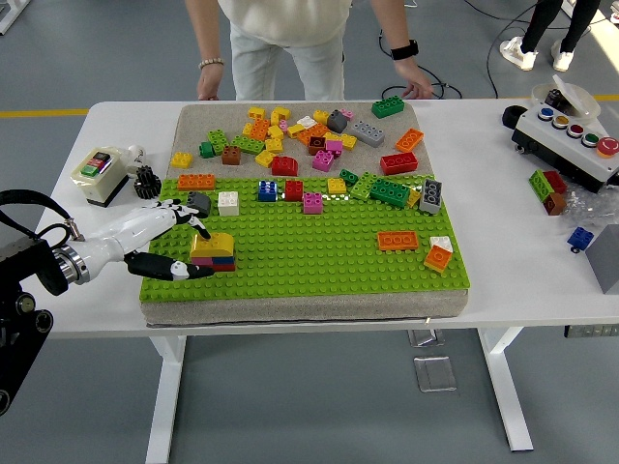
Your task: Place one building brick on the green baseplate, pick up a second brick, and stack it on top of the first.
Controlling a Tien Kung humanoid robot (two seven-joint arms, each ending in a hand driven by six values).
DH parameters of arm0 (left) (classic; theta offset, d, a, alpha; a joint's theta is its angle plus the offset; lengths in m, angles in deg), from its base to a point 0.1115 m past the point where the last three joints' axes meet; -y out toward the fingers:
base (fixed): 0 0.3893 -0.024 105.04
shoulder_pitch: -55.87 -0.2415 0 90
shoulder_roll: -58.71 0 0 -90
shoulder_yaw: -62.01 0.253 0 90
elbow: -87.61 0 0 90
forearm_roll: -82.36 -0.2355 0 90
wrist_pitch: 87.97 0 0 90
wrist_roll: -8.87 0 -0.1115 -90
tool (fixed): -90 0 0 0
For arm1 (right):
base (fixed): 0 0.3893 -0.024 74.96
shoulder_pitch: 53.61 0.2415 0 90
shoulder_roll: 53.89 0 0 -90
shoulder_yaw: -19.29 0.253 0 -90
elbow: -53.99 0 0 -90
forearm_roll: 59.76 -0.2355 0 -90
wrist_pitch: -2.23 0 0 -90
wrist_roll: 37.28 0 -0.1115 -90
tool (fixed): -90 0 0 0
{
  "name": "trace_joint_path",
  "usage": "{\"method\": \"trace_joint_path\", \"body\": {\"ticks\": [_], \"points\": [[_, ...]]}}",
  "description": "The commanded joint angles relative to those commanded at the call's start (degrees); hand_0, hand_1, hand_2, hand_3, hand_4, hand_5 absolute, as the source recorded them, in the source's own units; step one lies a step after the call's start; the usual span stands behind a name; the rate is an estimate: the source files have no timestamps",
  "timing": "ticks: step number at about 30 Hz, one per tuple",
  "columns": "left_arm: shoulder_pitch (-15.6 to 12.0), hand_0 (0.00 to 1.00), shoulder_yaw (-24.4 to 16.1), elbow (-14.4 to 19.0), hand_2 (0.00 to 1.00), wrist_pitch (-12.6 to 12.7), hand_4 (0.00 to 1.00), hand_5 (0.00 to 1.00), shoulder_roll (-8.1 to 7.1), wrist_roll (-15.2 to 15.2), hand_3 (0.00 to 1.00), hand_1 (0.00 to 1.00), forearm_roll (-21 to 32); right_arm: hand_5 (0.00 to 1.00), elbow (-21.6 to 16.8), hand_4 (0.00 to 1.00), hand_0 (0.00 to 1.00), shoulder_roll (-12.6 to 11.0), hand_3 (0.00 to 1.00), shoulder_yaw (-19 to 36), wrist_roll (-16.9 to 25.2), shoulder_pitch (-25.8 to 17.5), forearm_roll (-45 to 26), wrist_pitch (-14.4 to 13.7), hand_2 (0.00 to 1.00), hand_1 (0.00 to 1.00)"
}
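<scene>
On the green baseplate, near its front left corner, stands a small stack: a yellow brick on a pink and a blue brick, with a red brick at the bottom. My left hand lies just left of the stack with its fingers spread. The white fingertips reach the yellow brick's left edge, and the thumb lies along the front of the stack. It does not seem to grip anything. My right arm is out of view.
Loose bricks lie over the beige mat at the back and along the baseplate's far edge. An orange brick sits at the plate's right. A switch box and a black gear lie left, a button box right. A person stands behind.
</scene>
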Motion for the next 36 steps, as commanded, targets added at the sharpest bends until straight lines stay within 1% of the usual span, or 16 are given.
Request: {"method": "trace_joint_path", "body": {"ticks": [4, 5, 7, 10, 11, 12, 16, 17, 22, 23, 25, 28, 29, 34, 35, 36], "points": [[0.1, 0.998, -0.8, 1.5, 0.889, 0.3, 0.998, 0.76, -0.12, 0.0, 0.645, 0.916, 2.2, 0.508, 0.0, 0.921, 0.741, 0.0, 0.598, 0.1, 0.0, 0.1, 0.0, 0.0, 0.71, 0.656], [0.2, 0.998, -0.9, 1.7, 0.866, 0.3, 0.998, 0.763, -0.13, 0.0, 0.642, 0.904, 2.5, 0.508, 0.0, 0.921, 0.74, 0.0, 0.598, 0.1, 0.1, 0.1, 0.0, 0.0, 0.71, 0.656], [0.3, 0.998, -1.3, 2.2, 0.866, 0.6, 0.998, 0.763, -0.21, 0.0, 0.642, 0.904, 3.3, 0.508, 0.0, 0.921, 0.74, 0.0, 0.598, 0.2, 0.0, 0.1, 0.0, 0.0, 0.71, 0.656], [0.5, 0.998, -2.0, 2.8, 0.866, 1.4, 0.998, 0.763, -0.32, -0.1, 0.642, 0.904, 5.3, 0.508, 0.0, 0.921, 0.74, 0.0, 0.598, 0.3, 0.0, 0.1, 0.0, 0.1, 0.71, 0.656], [0.6, 0.998, -2.3, 3.0, 0.849, 1.8, 0.998, 0.76, -0.34, -0.1, 0.644, 0.88, 6.1, 0.508, 0.0, 0.921, 0.74, 0.0, 0.598, 0.3, -0.1, 0.1, 0.0, 0.1, 0.71, 0.656], [0.7, 0.998, -2.4, 3.1, 0.849, 1.9, 0.998, 0.76, -0.34, -0.1, 0.644, 0.88, 6.5, 0.508, 0.0, 0.921, 0.74, 0.0, 0.598, 0.4, -0.1, 0.1, 0.0, 0.1, 0.71, 0.656], [1.2, 0.998, -3.3, 4.0, 0.849, 2.9, 0.998, 0.76, -0.38, -0.5, 0.644, 0.88, 10.3, 0.508, 0.0, 0.921, 0.74, 0.0, 0.598, 0.5, -0.3, 0.1, 0.0, 0.1, 0.71, 0.656], [1.3, 0.998, -3.4, 4.2, 0.825, 3.2, 0.998, 0.75, -0.41, -0.7, 0.795, 0.833, 11.9, 0.509, 0.0, 0.922, 0.742, 0.0, 0.598, 0.5, -0.3, 0.1, 0.0, 0.1, 0.71, 0.656], [2.0, 0.998, -4.3, 6.0, 0.825, 2.4, 0.998, 0.75, -0.84, -1.3, 0.795, 0.833, 19.8, 0.509, 0.0, 0.922, 0.742, 0.1, 0.598, 0.7, -0.4, 0.2, 0.0, -0.2, 0.71, 0.656], [2.1, 0.998, -4.4, 6.2, 0.826, 2.3, 0.998, 0.747, -0.89, -1.3, 0.843, 0.836, 20.6, 0.509, 0.0, 0.922, 0.74, 0.1, 0.598, 0.7, -0.4, 0.3, -0.1, -0.2, 0.71, 0.656], [2.6, 0.998, -4.9, 6.8, 0.826, 1.5, 0.998, 0.747, -1.17, -0.9, 0.843, 0.836, 23.2, 0.509, 0.0, 0.922, 0.74, 0.2, 0.598, 0.7, -0.4, 0.3, -0.1, -0.4, 0.71, 0.656], [3.2, 0.998, -5.6, 6.9, 0.826, 0.4, 0.998, 0.747, -1.38, -0.3, 0.843, 0.836, 26.0, 0.509, 0.0, 0.922, 0.74, 0.3, 0.598, 0.7, -0.4, 0.4, -0.1, -0.5, 0.71, 0.656], [3.6, 0.998, -5.8, 6.9, 0.843, 0.1, 0.998, 0.738, -1.45, -0.1, 0.885, 0.856, 26.9, 0.509, 0.0, 0.922, 0.74, 0.3, 0.598, 0.6, -0.4, 0.4, -0.1, -0.6, 0.711, 0.657], [4.3, 0.998, -6.3, 6.9, 0.843, -0.6, 0.998, 0.738, -1.54, 0.9, 0.885, 0.856, 30.4, 0.509, 0.0, 0.922, 0.74, 0.7, 0.598, 0.1, -0.4, 0.4, 0.0, -0.7, 0.711, 0.657], [4.4, 0.982, -6.3, 6.9, 0.851, -0.7, 0.998, 0.668, -1.59, 1.1, 0.896, 0.862, 31.1, 0.51, 0.0, 0.922, 0.739, 0.8, 0.598, 0.0, -0.4, 0.5, 0.1, -0.8, 0.71, 0.657], [4.4, 0.982, -6.3, 6.9, 0.851, -0.8, 0.998, 0.668, -1.61, 1.2, 0.896, 0.862, 31.4, 0.51, 0.0, 0.922, 0.739, 0.8, 0.598, -0.1, -0.4, 0.5, 0.1, -0.8, 0.71, 0.657]]}}
